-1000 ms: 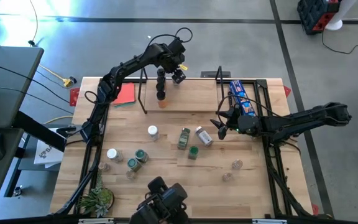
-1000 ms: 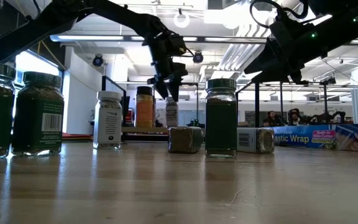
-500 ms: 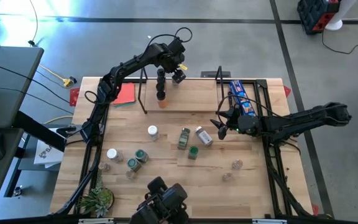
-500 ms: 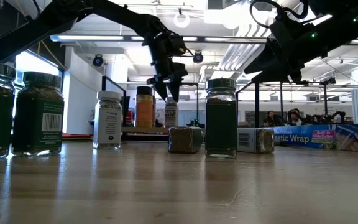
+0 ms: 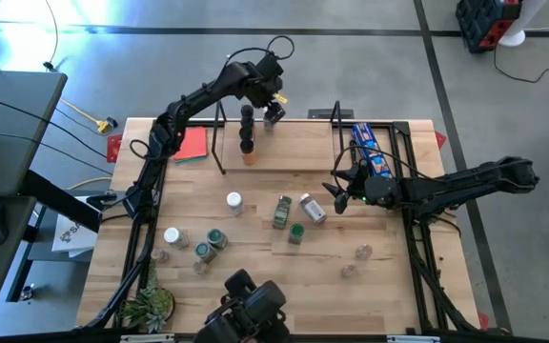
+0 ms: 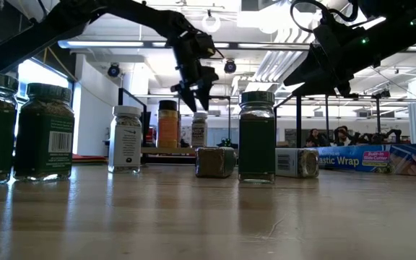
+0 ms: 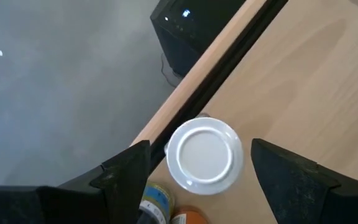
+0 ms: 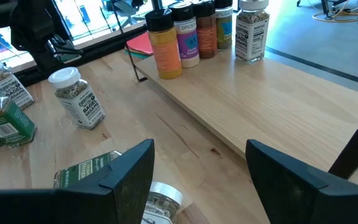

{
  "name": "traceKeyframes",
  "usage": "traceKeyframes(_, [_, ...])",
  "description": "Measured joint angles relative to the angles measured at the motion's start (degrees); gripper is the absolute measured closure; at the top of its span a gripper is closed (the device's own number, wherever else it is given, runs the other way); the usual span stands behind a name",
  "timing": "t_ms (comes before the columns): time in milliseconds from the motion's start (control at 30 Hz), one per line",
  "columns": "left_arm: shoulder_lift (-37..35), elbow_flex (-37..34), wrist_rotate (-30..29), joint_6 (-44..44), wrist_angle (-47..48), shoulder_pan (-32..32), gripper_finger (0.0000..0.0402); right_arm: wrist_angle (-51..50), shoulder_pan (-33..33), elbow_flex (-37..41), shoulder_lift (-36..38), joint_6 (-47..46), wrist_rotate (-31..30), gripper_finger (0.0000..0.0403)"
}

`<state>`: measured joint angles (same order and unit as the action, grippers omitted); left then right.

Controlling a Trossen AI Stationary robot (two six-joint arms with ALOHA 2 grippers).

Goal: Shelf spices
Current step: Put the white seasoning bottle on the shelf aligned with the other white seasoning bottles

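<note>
Light-wood shelf [image 5: 294, 148] carries five spice jars in a row, from a yellow-filled, black-lidded jar [image 8: 164, 45] to a white-lidded jar [image 7: 202, 154] at the back edge; the left gripper [image 6: 196, 92] hangs just above that white-lidded jar, fingers spread wide on either side of its lid and gripping nothing. Off the shelf, on the table [image 5: 389, 286], the right gripper [image 5: 336, 193] hovers with fingers parted and empty; just beside it lie two jars on their sides [image 5: 312, 208], with one green-lidded jar [image 5: 296, 233] upright near them.
</note>
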<state>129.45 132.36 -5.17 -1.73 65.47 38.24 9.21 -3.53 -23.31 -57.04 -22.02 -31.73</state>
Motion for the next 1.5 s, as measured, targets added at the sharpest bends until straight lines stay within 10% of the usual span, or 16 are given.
traceKeyframes(333, [-4.88, 2.23, -0.35, -5.38, 10.09, -0.29, 0.0129, -0.95, 0.10, 0.00, 0.00, -1.51, 0.90, 0.0156])
traceKeyframes(567, [-13.07, -1.33, -0.48, -4.76, 13.19, -5.12, 0.0129, 1.62, 1.38, 0.00, -2.03, 6.06, 15.11, 0.0156])
traceKeyframes(800, [-29.35, -22.81, -6.51, 1.62, 1.19, -15.31, 0.0129, 0.87, -1.85, -5.94, -13.97, 8.14, 15.33, 0.0156])
traceKeyframes(1133, [-51.19, -59.73, -24.38, 20.31, -22.46, -36.85, 0.0129, -30.38, -0.60, -27.16, -33.53, -2.03, 15.39, 0.0156])
traceKeyframes(1500, [-54.62, -74.10, -29.66, 25.58, -40.01, -45.21, 0.0129, -46.59, -0.22, -36.66, -44.85, -9.21, 16.17, 0.0157])
